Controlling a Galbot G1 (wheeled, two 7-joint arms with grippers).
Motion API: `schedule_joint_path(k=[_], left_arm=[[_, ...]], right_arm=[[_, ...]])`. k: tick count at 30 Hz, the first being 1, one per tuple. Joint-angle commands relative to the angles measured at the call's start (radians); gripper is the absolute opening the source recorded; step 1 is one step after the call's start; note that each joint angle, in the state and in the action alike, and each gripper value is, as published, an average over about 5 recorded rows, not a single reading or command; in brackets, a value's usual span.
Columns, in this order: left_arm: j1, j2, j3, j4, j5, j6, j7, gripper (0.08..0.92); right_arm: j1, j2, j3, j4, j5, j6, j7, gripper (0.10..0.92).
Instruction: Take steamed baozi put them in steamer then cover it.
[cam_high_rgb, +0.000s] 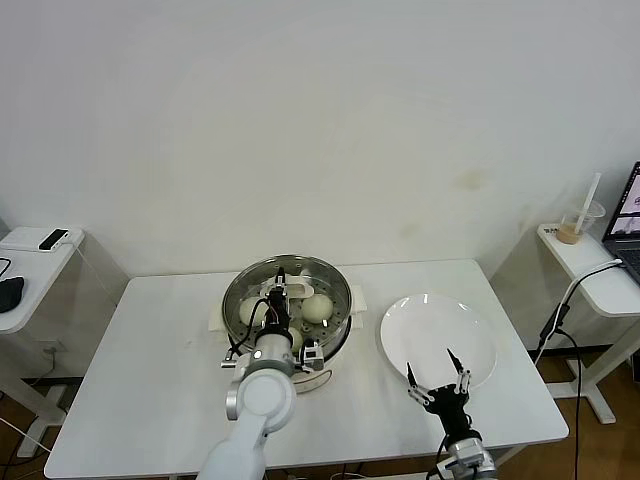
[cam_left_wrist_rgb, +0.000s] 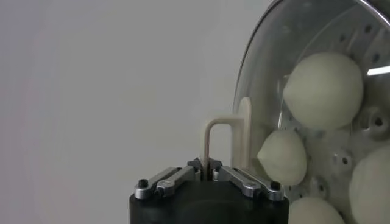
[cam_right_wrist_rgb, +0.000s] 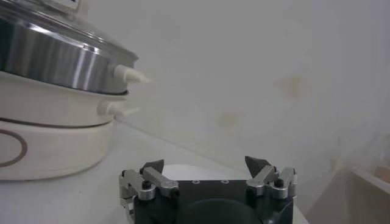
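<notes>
The cover (cam_high_rgb: 300, 272), a glass lid with a metal rim, lies over the steamer (cam_high_rgb: 232, 296) at the middle of the table. My left gripper (cam_high_rgb: 283, 300) is above it, shut on the cover's cream handle (cam_left_wrist_rgb: 224, 135). Through the glass (cam_left_wrist_rgb: 286, 36) I see several steamed baozi (cam_left_wrist_rgb: 323, 90) on the perforated steel bottom, one of them at the steamer's right side (cam_high_rgb: 317, 308). My right gripper (cam_high_rgb: 438, 376) hangs open and empty over the near edge of the white plate (cam_high_rgb: 440, 325). The right wrist view shows the steel basket (cam_right_wrist_rgb: 49, 58) from the side, under the cover's rim (cam_right_wrist_rgb: 67, 29).
The steamer sits on a white pot base (cam_right_wrist_rgb: 55, 140). A side table (cam_high_rgb: 25, 262) with a phone and a mouse stands at the left. Another at the right (cam_high_rgb: 585, 262) holds a cup with a straw and a laptop, with cables hanging below.
</notes>
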Motion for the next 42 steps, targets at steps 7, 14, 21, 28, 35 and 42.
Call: schedule_joint_path(k=[7,14,21,28,35,42], left_arm=[[0.005,-0.017,-0.004,0.005,-0.006,-0.008,-0.010,0.134],[0.031,-0.005,-0.009,-0.048,-0.018,-0.021,-0.015,0.294],[0.108,0.024,-0.003,-0.136,-0.048,-0.045,-0.045,0.511],[0.204,0.078,-0.019,-0.248,-0.108,-0.075,-0.075,0.710],[0.346,0.150,-0.073,-0.408,-0.272,-0.154,-0.150,0.820],[0.566,0.175,-0.275,-0.463,-0.674,-0.314,-0.341,0.823]], right_arm=[[0.001,-0.003,-0.005,-0.001,0.000,-0.001,-0.002,0.823],[0.000,-0.004,-0.010,-0.003,0.000,-0.002,-0.002,0.823],[-0.005,-0.009,-0.010,-0.005,0.003,-0.004,0.000,0.823],[-0.018,-0.020,-0.002,-0.003,0.009,-0.002,0.003,0.823],[-0.028,-0.027,-0.003,0.000,0.024,-0.004,0.004,0.823],[-0.052,-0.071,0.008,0.016,0.097,-0.003,-0.004,0.823]])
